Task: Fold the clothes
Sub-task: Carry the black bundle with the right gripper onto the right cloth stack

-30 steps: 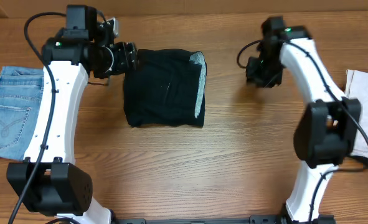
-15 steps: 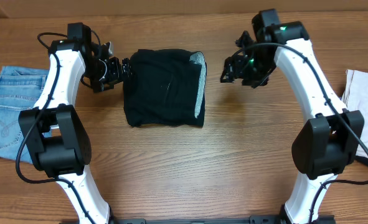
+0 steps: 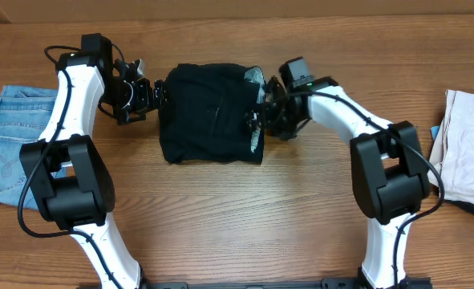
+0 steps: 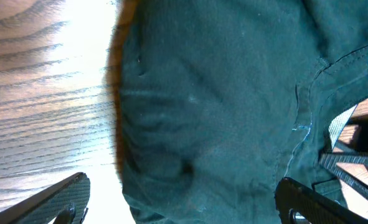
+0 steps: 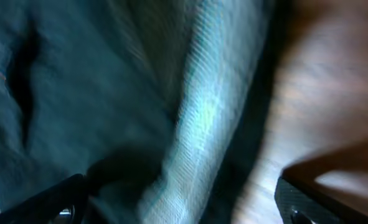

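Note:
The clothes are a black garment lying folded into a rough square at the table's middle back, with a pale ribbed strip showing along the right edge. My left gripper stands open at the garment's left edge; in the left wrist view its jaws straddle the black cloth and bare wood, gripper. My right gripper is open over the right edge. The right wrist view, blurred, shows the pale strip between its spread jaws, gripper. Neither holds anything.
Light-blue jeans lie at the left table edge. A cream garment lies at the right edge. Both arm bases stand at the front, left and right.
The right arm has swung left from open table to the garment's right edge, its jaws opening wide. The left gripper stays at the left edge, opened slightly more.

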`<state>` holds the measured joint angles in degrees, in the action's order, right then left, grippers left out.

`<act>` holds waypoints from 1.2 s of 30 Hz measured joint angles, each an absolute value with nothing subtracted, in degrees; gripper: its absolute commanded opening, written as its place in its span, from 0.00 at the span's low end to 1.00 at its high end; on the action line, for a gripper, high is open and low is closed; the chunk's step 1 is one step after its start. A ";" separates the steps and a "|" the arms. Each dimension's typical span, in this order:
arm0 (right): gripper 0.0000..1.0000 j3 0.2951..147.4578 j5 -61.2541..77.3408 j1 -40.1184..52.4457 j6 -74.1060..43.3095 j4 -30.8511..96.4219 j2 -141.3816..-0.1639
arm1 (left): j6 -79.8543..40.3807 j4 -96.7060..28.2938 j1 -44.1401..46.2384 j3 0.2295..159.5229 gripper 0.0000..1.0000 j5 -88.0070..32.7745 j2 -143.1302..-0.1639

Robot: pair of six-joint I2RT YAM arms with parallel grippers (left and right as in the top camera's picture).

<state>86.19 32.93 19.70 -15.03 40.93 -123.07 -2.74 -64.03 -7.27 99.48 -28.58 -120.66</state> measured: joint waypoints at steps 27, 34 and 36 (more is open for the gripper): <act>0.04 96.36 25.65 8.69 -17.34 56.88 -118.69 | -1.26 -67.77 -7.27 99.48 0.88 -28.73 -120.66; 0.04 125.97 1.61 -6.42 -11.92 76.51 -115.02 | -1.26 -69.25 -7.27 99.48 0.88 -28.75 -120.66; 0.04 129.86 -2.09 -10.59 -10.83 77.60 -114.91 | -1.26 -69.91 -7.27 99.48 0.88 -28.77 -120.66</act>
